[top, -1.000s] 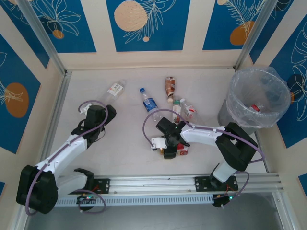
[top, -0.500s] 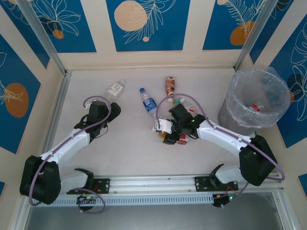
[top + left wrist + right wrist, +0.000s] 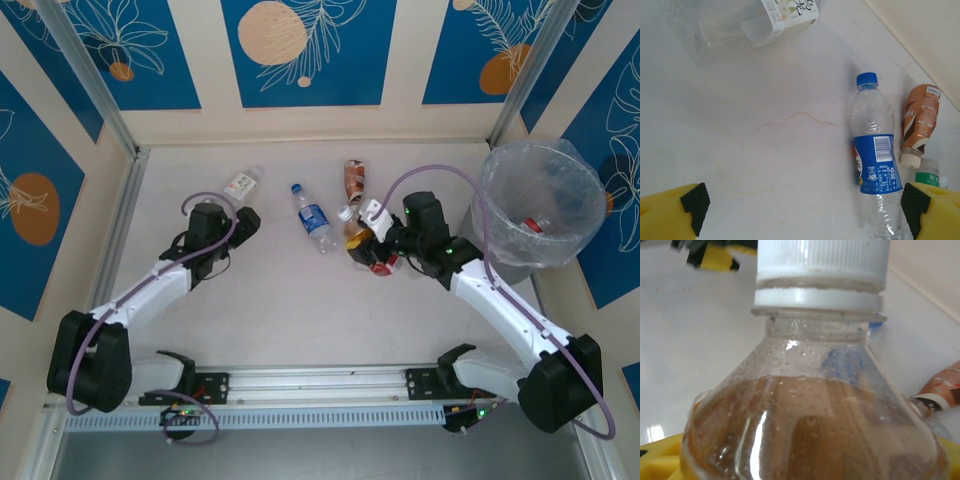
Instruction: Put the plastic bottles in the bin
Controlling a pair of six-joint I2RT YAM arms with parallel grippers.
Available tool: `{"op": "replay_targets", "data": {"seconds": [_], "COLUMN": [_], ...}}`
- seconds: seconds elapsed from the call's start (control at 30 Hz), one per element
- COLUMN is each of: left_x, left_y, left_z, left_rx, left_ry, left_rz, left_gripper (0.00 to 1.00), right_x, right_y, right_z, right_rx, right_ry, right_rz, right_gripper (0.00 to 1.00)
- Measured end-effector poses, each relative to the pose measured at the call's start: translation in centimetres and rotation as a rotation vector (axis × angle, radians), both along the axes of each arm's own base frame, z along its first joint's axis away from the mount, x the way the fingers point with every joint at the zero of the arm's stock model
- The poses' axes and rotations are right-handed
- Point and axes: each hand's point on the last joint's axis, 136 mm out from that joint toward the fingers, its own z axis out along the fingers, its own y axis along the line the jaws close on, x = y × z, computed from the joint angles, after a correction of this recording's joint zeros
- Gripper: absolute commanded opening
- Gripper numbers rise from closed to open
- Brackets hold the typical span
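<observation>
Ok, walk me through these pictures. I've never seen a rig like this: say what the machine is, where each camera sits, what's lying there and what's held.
These are two robot arms bolted to the near edge of a table, each ending in a two-finger gripper. The wide picture comes from a camera fixed above and behind them; the two close-ups come from cameras on the wrists. Their job is putting plastic bottles into the bag-lined bin at the right. The left gripper is open, looking down at a blue-label bottle lying beside a brown bottle, with a white-label bottle nearer the gripper. The right gripper is closed on a bottle of brown drink, its white cap near the top of that wrist picture.
</observation>
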Motion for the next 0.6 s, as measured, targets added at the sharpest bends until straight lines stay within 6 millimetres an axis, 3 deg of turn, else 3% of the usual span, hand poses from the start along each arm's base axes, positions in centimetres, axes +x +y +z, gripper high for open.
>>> {"op": "replay_targets", "data": {"seconds": [0.3,0.6], "left_x": [0.8,1.0], "left_y": [-2.1,-2.9], "left_z": [-0.4,0.0], "left_rx": [-0.058,-0.085], "left_ry": [0.018,0.018], "left_rz": [-0.08,-0.113], "left_gripper": [1.0,1.0], "right_x": [2.3,4.2], "right_y": [-4.8,-10.4], "right_z": [6.5,15.7], "right_rx": [0.172,0.241], "right_ry": [-0.08,-0.334], "right_rz": [-0.203,-0.405], "right_gripper": [0.6,0.6]}}
